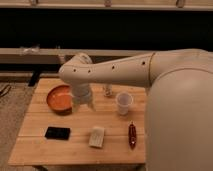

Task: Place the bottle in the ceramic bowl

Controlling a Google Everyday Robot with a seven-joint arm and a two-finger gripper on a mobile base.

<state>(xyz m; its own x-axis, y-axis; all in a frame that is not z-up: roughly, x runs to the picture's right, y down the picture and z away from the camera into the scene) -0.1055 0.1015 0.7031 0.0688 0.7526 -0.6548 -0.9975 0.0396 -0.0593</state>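
The ceramic bowl [59, 98], orange-red inside with a darker rim, sits at the back left of the wooden table [75, 147]. The bottle [107, 91], small, pale and slim, stands upright near the table's back edge, its top hidden by my arm. My gripper [83, 104] points down over the table, just right of the bowl's rim and left of the bottle. It is open with nothing in it. It touches neither the bowl nor the bottle.
A white plastic cup [123, 102] stands right of the bottle. A black flat phone-like slab [57, 132], a white packet [97, 136] and a dark red elongated object [132, 135] lie along the front. My arm [130, 67] spans the back right.
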